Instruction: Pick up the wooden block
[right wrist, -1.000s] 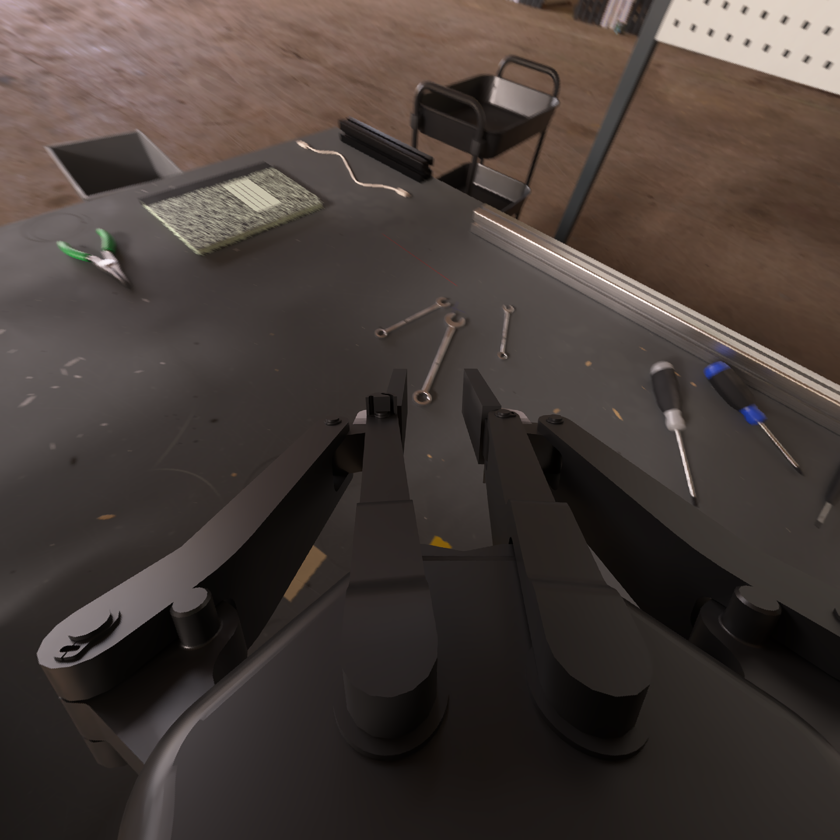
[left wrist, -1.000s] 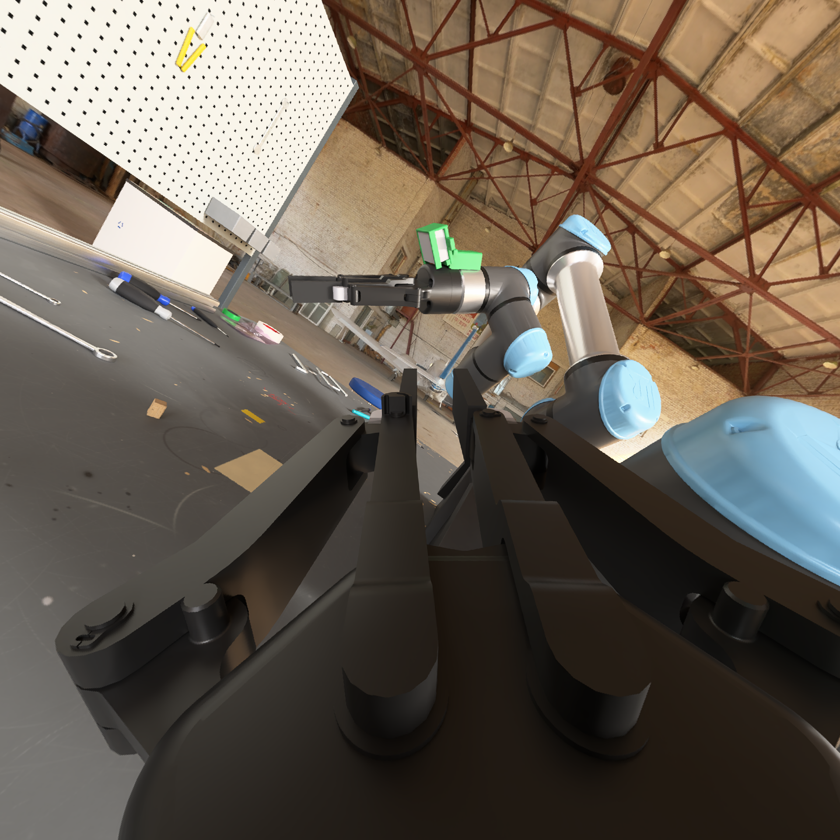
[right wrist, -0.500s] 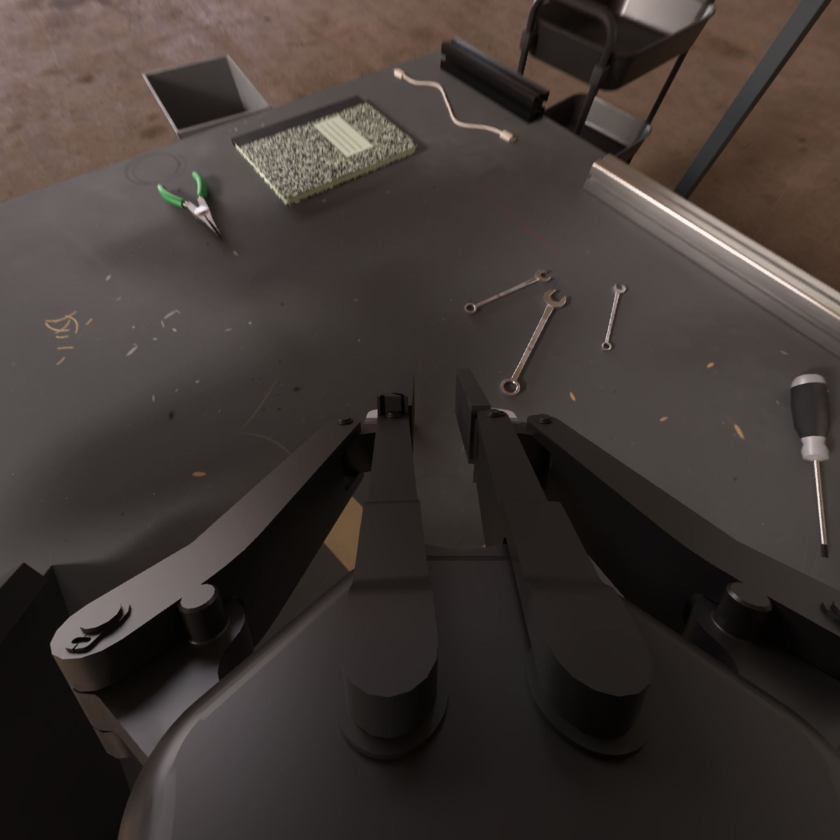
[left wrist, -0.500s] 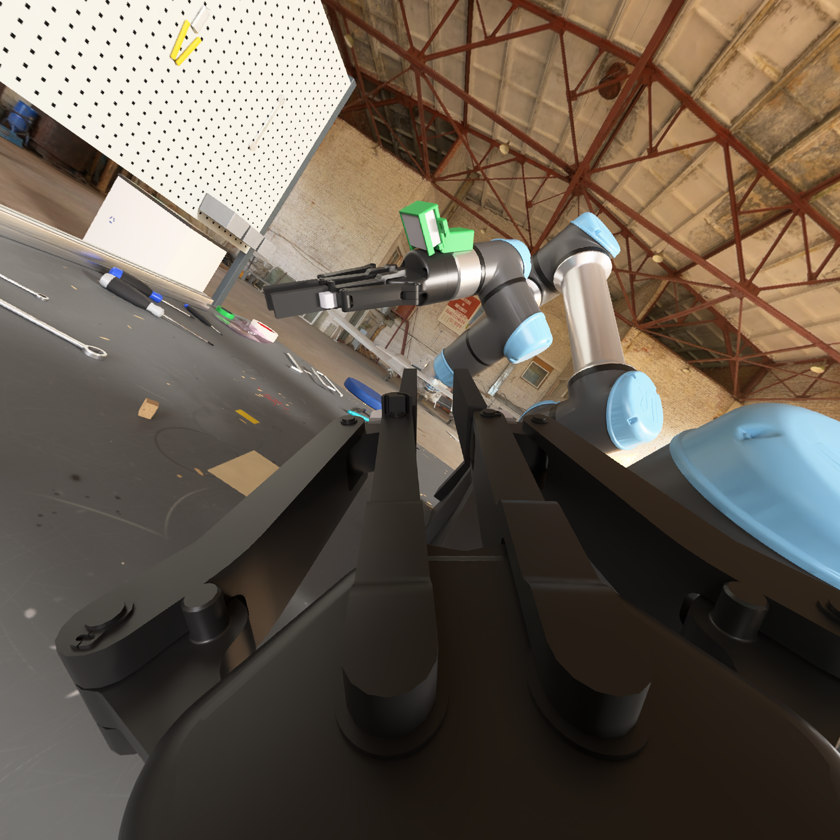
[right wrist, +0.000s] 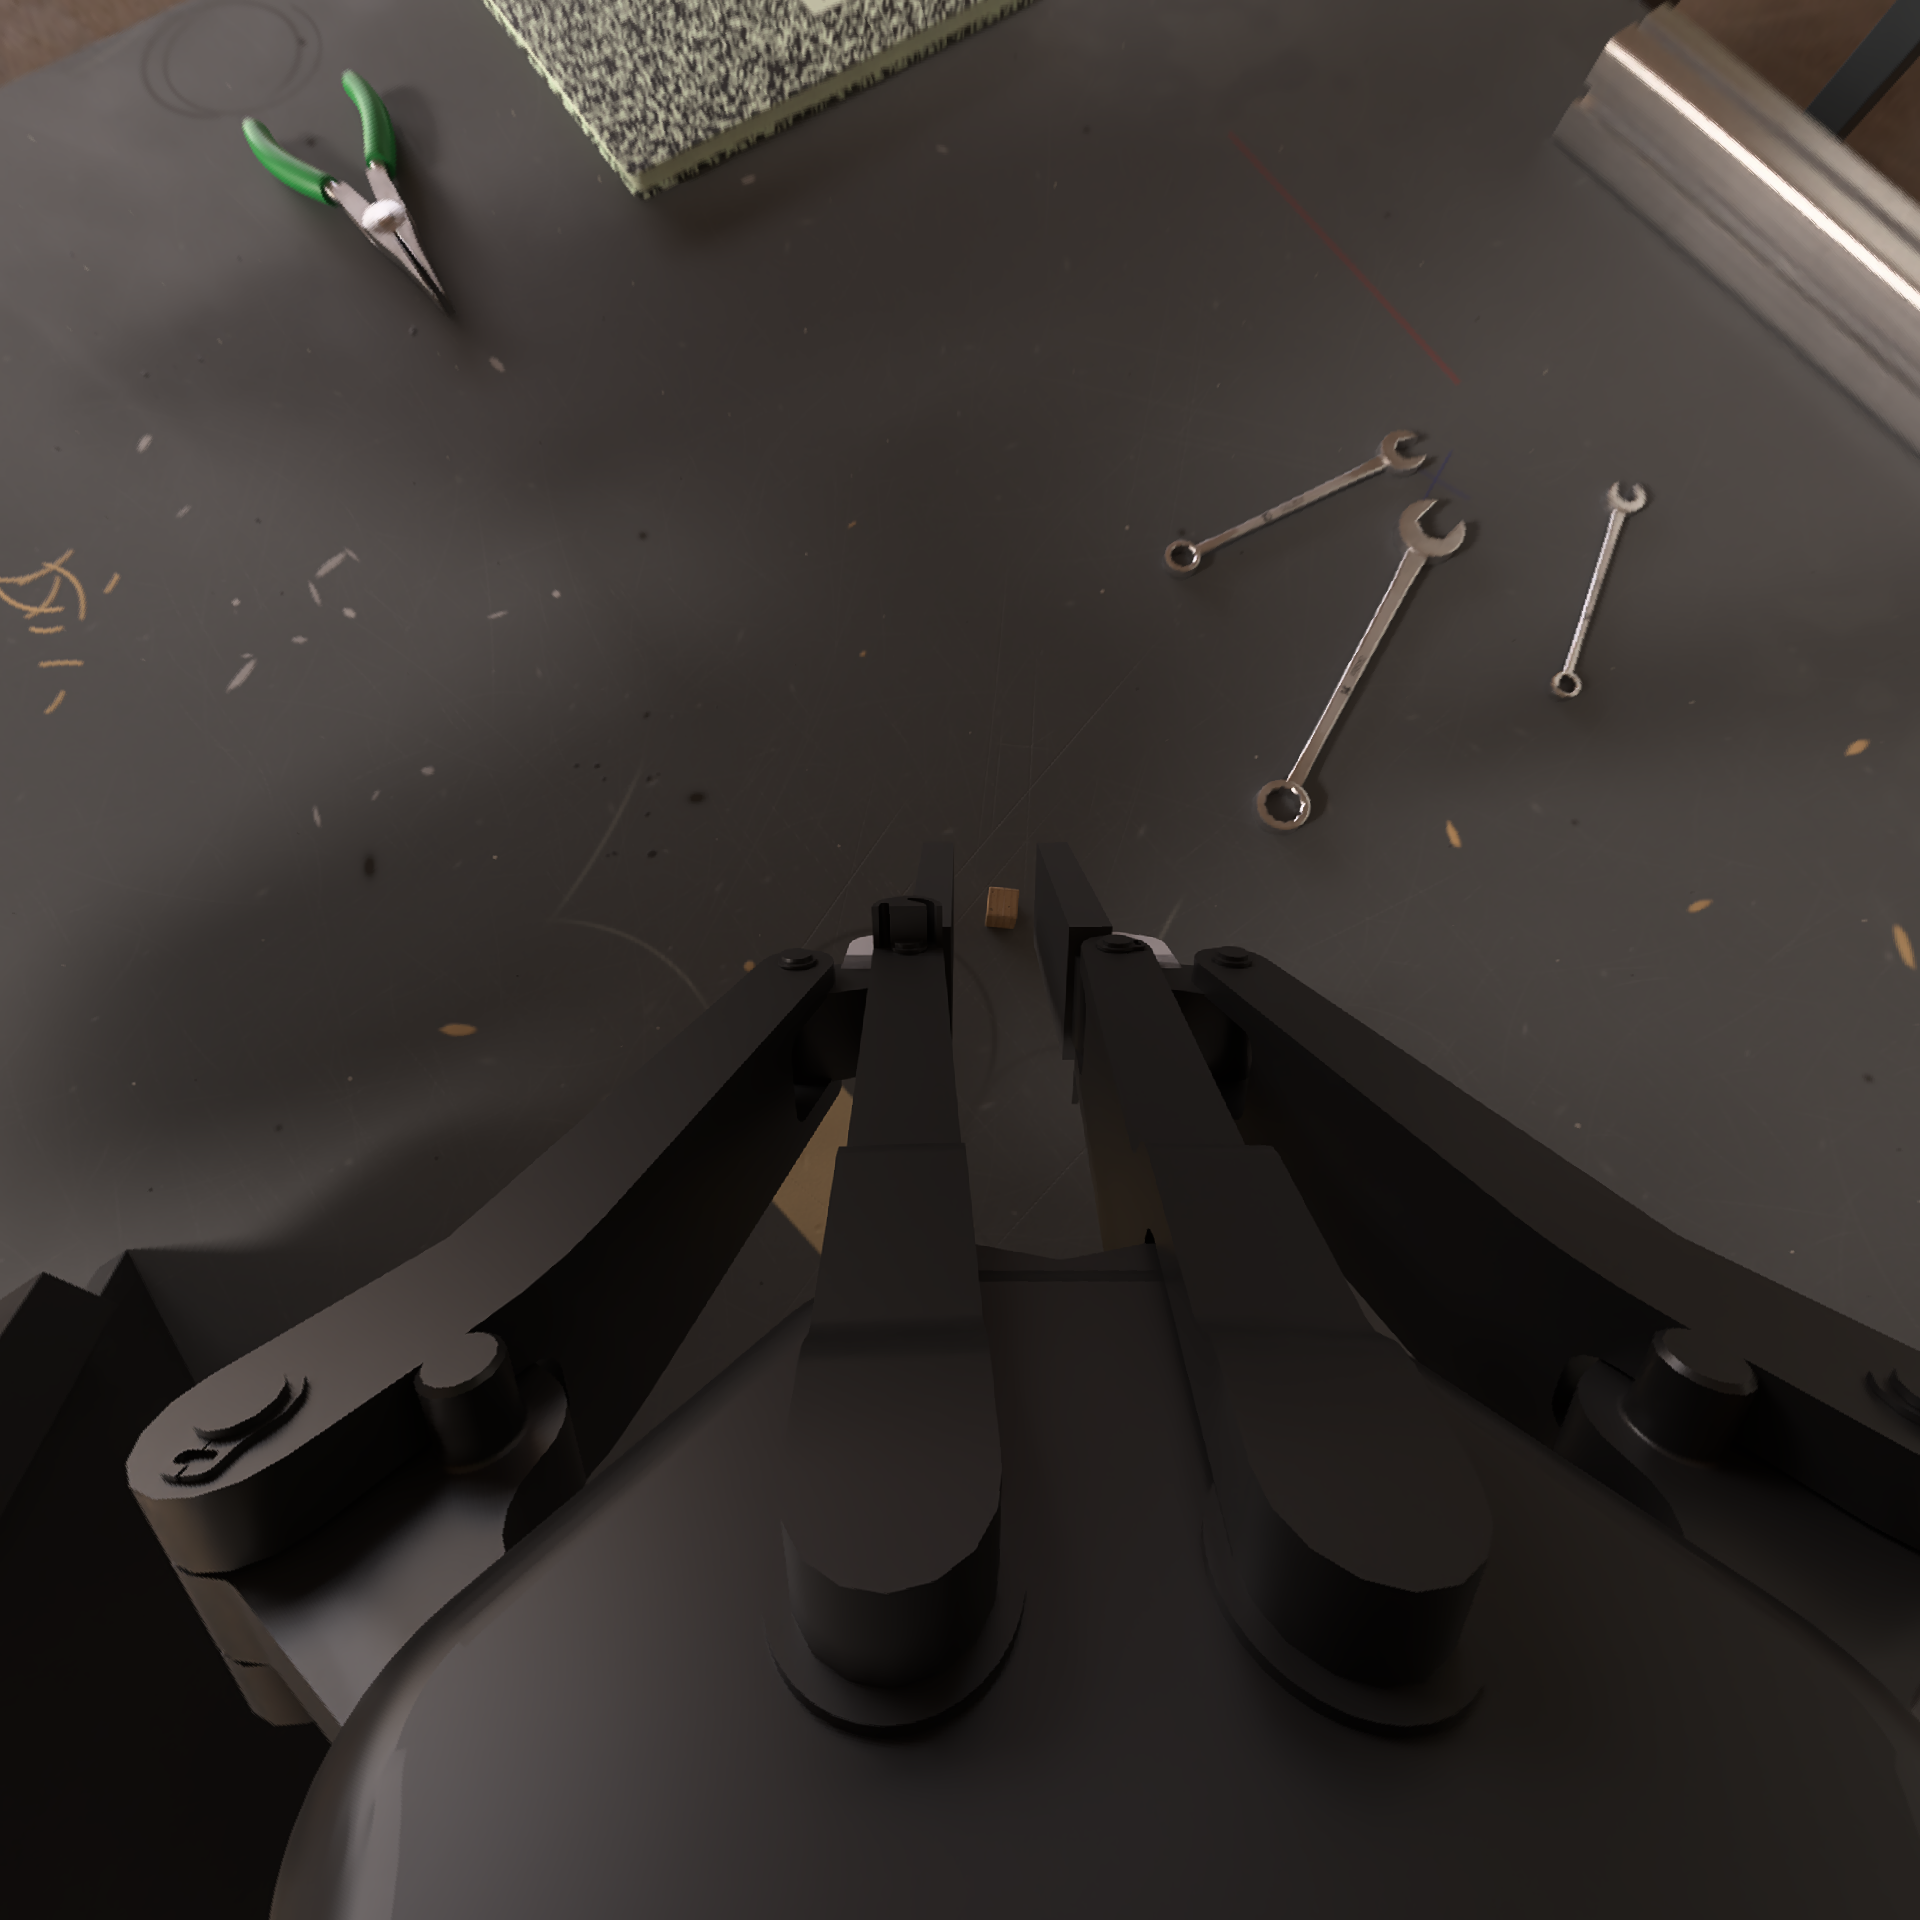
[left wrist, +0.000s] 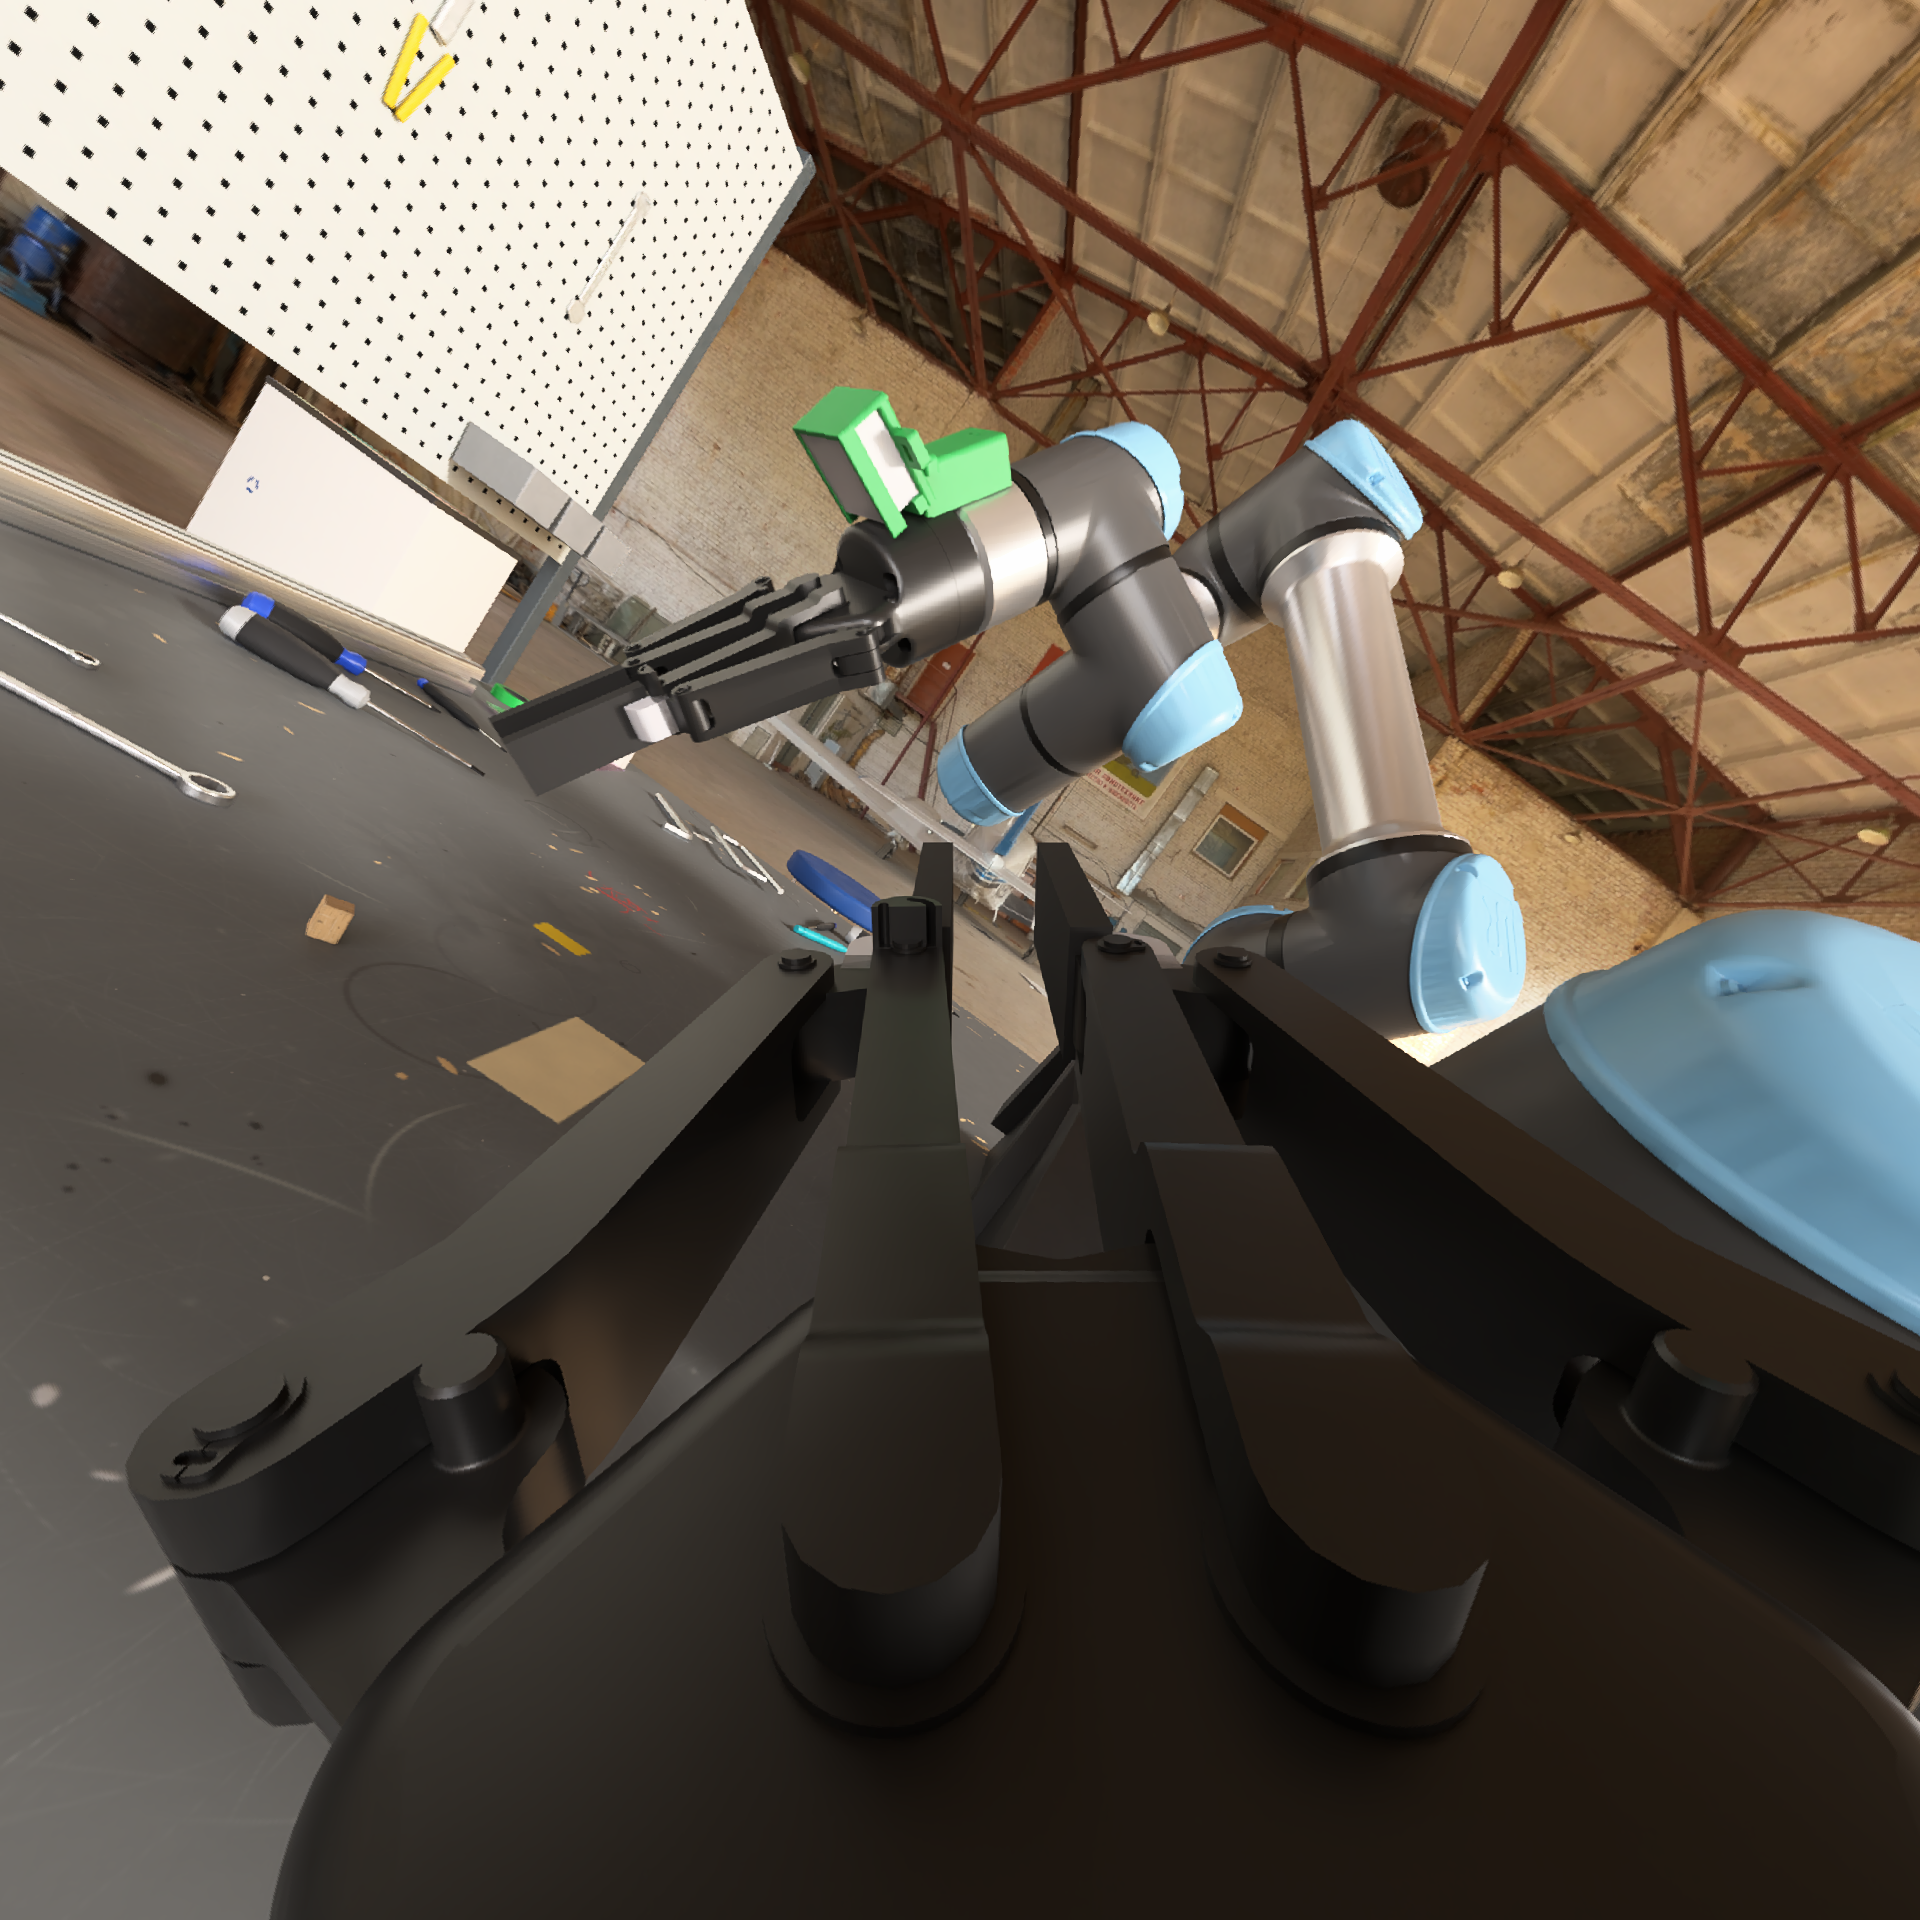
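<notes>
Right wrist view: speckled notebook (right wrist: 727, 73), label cropped.

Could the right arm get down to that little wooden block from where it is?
Probably yes: the right gripper hangs open above the wooden block, which shows between its fingertips, with bare table around it.

No writing here can be made out: the sign (left wrist: 1120, 788) on the far brick wall and the white panel's (left wrist: 343, 540) small blue mark are too small.
</notes>
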Controlling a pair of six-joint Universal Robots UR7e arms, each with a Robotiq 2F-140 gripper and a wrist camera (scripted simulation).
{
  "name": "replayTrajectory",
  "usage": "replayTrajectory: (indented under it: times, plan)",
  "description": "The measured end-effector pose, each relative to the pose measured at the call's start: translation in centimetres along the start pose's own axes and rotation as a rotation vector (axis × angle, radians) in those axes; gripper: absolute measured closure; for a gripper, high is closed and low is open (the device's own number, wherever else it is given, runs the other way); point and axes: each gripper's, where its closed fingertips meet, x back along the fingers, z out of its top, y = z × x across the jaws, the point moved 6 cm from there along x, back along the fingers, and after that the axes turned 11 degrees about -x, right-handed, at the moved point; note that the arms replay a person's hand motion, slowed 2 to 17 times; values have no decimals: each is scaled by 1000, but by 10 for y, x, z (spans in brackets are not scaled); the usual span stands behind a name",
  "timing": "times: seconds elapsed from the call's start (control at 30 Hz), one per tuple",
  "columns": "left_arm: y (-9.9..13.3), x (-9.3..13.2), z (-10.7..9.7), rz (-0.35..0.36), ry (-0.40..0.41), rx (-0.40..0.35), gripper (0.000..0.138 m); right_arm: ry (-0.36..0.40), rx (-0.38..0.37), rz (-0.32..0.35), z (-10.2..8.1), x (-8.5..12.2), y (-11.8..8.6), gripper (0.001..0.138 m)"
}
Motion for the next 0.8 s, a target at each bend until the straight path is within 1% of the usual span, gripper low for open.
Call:
replayTrajectory:
  times: [0.17, 0.33, 0.47, 0.6, 0.8]
  plan:
    - [0, 0, -1, 1, -6, 2, 117, -64, -1, -19, -1, -18, -2, 118]
    - [1, 0, -2, 3, -12, 4, 117, -115, 5, -79, -2, -33, 1, 118]
    - [1, 0, -3, 6, -15, 5, 117, -143, 13, -137, -2, -44, 4, 119]
    - [2, 0, -3, 7, -18, 5, 117, -164, 21, -179, -2, -53, 6, 119]
    - [3, 0, -4, 6, -21, 5, 117, -195, 15, -203, -3, -66, 7, 118]
